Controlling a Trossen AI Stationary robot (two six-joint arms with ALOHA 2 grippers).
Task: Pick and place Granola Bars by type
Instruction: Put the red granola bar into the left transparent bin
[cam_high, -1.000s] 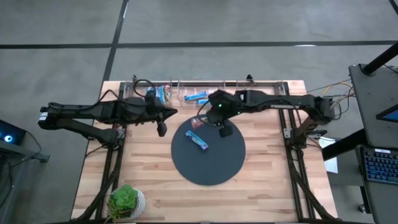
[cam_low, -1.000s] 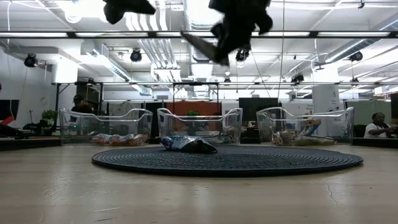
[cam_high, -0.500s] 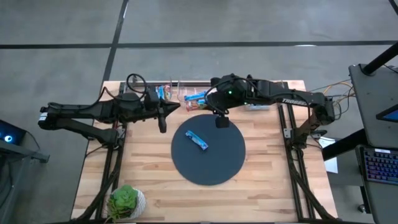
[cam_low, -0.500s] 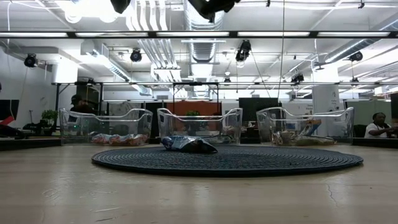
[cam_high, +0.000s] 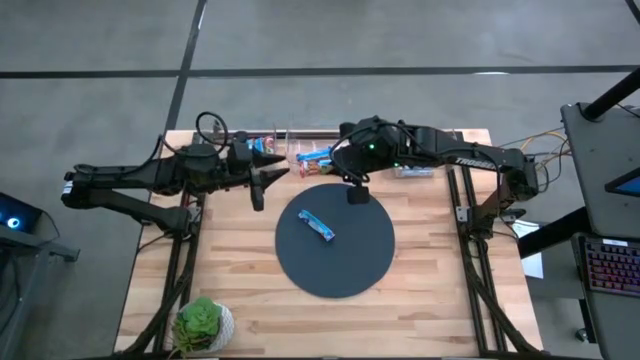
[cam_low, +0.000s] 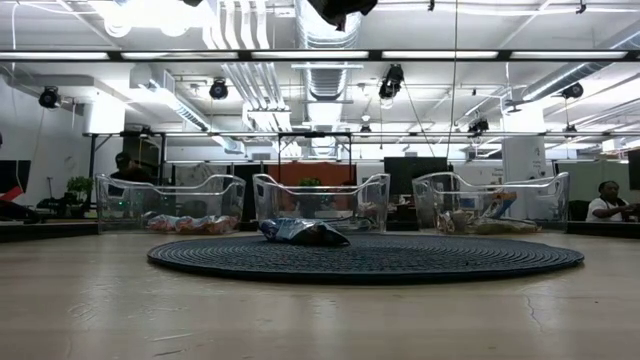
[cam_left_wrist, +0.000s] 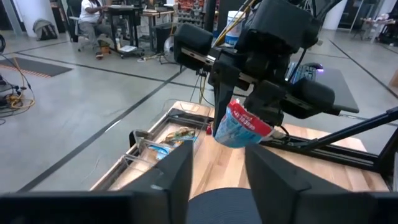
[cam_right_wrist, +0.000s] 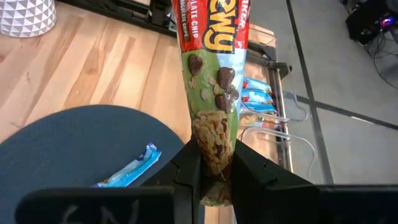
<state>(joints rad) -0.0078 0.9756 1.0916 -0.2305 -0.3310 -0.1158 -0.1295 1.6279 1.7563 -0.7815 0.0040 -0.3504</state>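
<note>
Three clear bins (cam_low: 168, 203) line the far edge of the wooden table (cam_high: 240, 300), just beyond both grippers, holding sorted wrapped bars; blue ones (cam_high: 316, 156) lie in the middle bin (cam_low: 320, 200), right beside the right gripper. A potted plant (cam_high: 203, 323) sits at the near left corner, well apart from the arms. People sit at desks in the room behind.

Below and in front of the grippers a dark round mat (cam_high: 335, 240) covers the table's middle, and one blue bar (cam_high: 318, 226) lies alone on it, clear of both arms.

The right gripper (cam_right_wrist: 213, 177) pinches a chocolate chip granola bar (cam_right_wrist: 212, 87) by one end, its narrow jaws closed on the wrapper. The wrapper is red at the far end with yellow lettering, green lower down, printed with oats and chocolate pieces. From the left wrist view the same bar (cam_left_wrist: 241, 127) hangs under the right arm, above the mat's far edge and near the middle bin.

The left gripper (cam_high: 259, 190) hovers over bare wood just left of the mat, close to the left bin, its fingers (cam_left_wrist: 177, 171) parted with nothing between them. Both arms reach inward from the table's sides, held high above the surface.
</note>
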